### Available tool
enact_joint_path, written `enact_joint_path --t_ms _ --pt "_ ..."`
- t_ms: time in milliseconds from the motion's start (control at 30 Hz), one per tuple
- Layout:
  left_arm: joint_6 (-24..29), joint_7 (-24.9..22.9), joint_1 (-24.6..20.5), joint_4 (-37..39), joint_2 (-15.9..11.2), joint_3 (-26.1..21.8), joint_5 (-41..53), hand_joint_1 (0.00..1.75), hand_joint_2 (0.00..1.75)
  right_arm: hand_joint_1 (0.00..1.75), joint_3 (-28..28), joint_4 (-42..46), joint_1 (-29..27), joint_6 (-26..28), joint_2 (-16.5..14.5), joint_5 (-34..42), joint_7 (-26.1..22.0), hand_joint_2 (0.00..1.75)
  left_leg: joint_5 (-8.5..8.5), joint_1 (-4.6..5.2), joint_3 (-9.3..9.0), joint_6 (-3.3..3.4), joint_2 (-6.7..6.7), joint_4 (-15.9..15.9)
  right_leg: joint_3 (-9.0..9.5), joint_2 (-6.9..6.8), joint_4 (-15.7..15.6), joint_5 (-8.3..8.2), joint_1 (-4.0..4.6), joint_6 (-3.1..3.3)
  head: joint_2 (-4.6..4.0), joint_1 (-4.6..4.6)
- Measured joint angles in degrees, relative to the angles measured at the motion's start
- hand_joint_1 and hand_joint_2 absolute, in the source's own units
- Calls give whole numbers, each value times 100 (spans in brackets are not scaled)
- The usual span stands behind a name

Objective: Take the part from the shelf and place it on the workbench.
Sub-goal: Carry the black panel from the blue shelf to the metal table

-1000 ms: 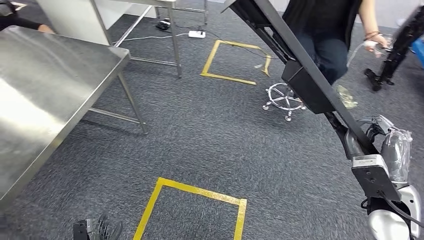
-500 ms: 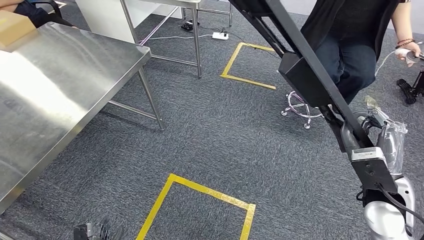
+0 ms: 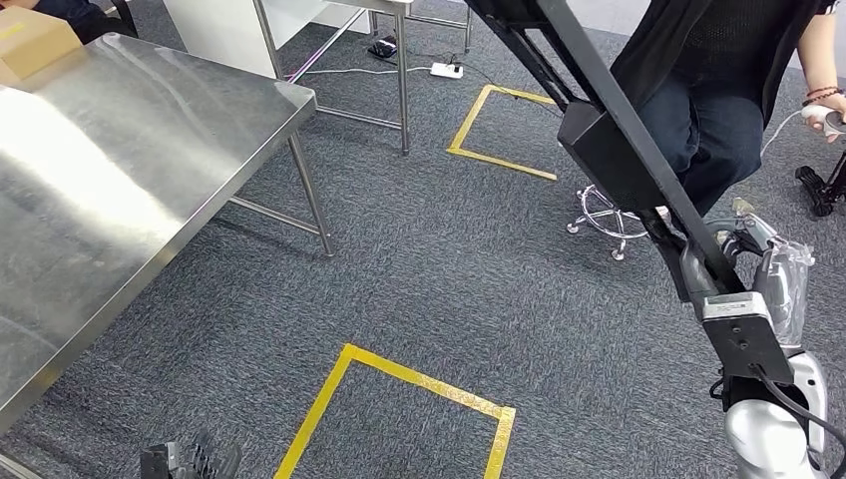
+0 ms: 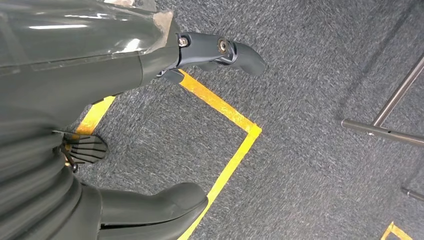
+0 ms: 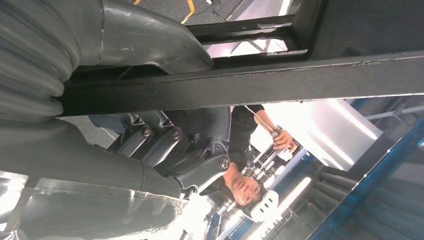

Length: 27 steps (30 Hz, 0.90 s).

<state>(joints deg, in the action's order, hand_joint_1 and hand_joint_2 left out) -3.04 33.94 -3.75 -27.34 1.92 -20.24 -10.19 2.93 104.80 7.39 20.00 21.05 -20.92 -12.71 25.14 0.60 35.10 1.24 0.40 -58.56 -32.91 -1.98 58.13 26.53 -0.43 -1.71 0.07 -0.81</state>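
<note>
Gripped in right hand (image 3: 760, 261): long black part (image 3: 609, 150), off the shelf, not yet on steel worktop (image 3: 130, 190); left hand (image 4: 150, 125) spread, empty.

The head camera has panned: the whole scene has shifted rightward in frame. More of the steel tabletop (image 3: 120, 170) is exposed, with a cardboard box (image 3: 35, 42) now at its far corner. The person (image 3: 718, 90) still sits behind the black part (image 3: 609, 150).
</note>
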Motion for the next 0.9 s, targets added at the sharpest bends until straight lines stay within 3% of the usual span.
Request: enact_joint_path --t_ms 467,667,733,800,900 --pt "0 0 0 0 2 0 32 0 175 175 0 -9 4 2 -3 0 0 175 -7 -14 -1 11 1 -1 -1 0 -1 -8 6 -12 0 2" --pt "-7 2 -3 0 -20 0 116 0 175 175 9 -21 56 13 -48 -10 -16 175 14 8 19 75 -7 -20 4 -10 -25 -27 -54 -47 0 4" --pt "-7 4 -15 0 -23 1 128 0 175 175 12 -25 86 16 -56 -23 -22 175 -37 -21 -30 133 -18 71 -9 7 -8 -9 -53 -80 0 3" --pt "-5 8 -43 0 -19 1 135 0 175 175 11 -31 110 24 -55 -33 -30 175 -95 -62 -86 187 -24 167 -157 82 306 162 -53 -71 0 -7" --pt "-4 4 -75 2 -16 2 180 0 175 175 11 -66 121 32 -54 -50 -33 175 -100 -71 -86 196 -52 179 -681 167 1405 585 -82 -41 0 -16"
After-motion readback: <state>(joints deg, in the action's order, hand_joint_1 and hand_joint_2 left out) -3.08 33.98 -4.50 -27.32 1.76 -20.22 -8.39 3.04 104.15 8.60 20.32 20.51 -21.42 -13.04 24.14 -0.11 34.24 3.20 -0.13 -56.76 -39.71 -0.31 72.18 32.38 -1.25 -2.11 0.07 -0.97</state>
